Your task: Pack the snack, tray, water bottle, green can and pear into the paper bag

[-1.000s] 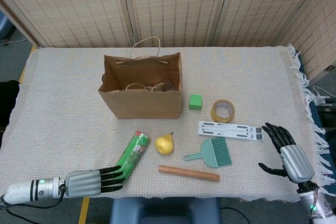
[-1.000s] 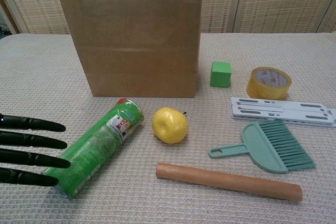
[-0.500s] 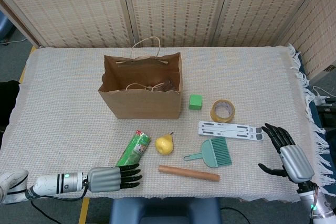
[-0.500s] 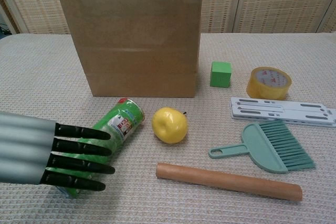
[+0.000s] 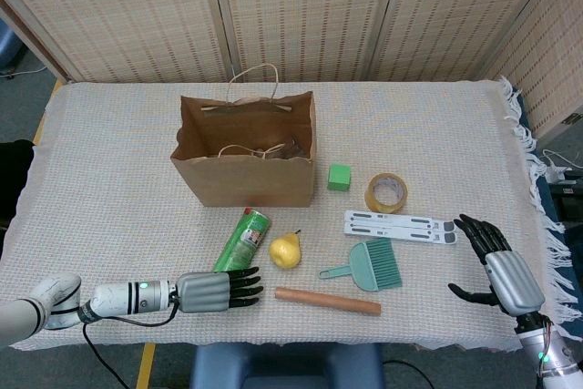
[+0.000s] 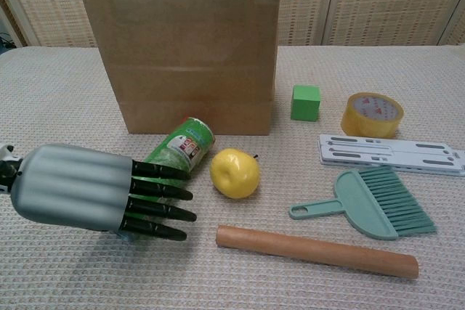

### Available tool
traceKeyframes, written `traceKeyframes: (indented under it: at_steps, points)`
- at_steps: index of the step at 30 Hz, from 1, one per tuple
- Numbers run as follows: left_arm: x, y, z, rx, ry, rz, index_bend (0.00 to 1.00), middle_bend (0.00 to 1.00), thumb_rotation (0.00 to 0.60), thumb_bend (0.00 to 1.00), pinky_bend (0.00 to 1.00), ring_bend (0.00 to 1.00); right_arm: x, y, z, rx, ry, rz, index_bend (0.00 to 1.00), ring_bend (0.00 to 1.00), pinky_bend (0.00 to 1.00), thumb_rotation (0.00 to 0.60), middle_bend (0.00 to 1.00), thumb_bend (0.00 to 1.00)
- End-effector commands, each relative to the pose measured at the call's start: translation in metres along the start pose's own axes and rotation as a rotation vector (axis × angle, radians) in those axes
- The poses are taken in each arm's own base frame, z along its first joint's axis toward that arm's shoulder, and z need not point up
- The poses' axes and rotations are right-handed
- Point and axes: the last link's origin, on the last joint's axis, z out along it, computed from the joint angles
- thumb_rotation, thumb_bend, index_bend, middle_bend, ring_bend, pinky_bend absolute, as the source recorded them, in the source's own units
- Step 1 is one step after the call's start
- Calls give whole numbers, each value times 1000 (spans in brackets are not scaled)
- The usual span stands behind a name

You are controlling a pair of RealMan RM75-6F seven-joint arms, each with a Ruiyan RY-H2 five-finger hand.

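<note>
Risk here: green can (image 5: 243, 240) rolling or skidding sideways into pear (image 5: 285, 250), just to its right at lower centre, if pushed rather than wrapped, since a cylinder lying on cloth rolls easily. Lies on its side at lower centre of the head view, below paper bag (image 5: 244, 150); long axis running from lower left to upper right, lid end toward the bag, other end hidden under left hand (image 5: 211, 291). Left hand laid over the near end, fingers (image 6: 156, 192) extended across the can, seemingly touching it; whether they grip it, cannot tell. Right hand (image 5: 499, 270) at lower right, fingers apart, holding nothing, well apart from everything. Nearby rolling pin (image 5: 328, 301) could also block a sideways slip.
</note>
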Motion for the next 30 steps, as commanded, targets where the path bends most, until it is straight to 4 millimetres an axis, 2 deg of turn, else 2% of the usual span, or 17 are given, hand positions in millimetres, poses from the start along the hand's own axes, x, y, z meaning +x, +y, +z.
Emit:
traceKeyframes:
  at_steps: [1,8,11,20,30]
  points:
    - [-2,-9,-8,2,-22,31,0,0,600,352,5,0,0,0,0,-2,-3,2,0,0,0,600,0,64]
    - [-4,-15,-35,-9,-69,77,0,0,600,350,4,0,0,-1,-1,0,-6,4,0,0,0,600,0,64]
    - [3,-14,-37,-34,-41,114,0,0,600,352,1,0,-1,-2,-1,1,-8,4,0,0,0,600,0,63]
    - [17,-18,-25,-52,4,168,0,0,600,352,0,0,-1,-2,-1,-2,-8,8,0,0,0,600,0,63]
    - [10,-34,-3,-31,-31,212,0,0,600,351,0,0,-1,-2,-1,-5,-15,9,0,0,0,600,0,64]
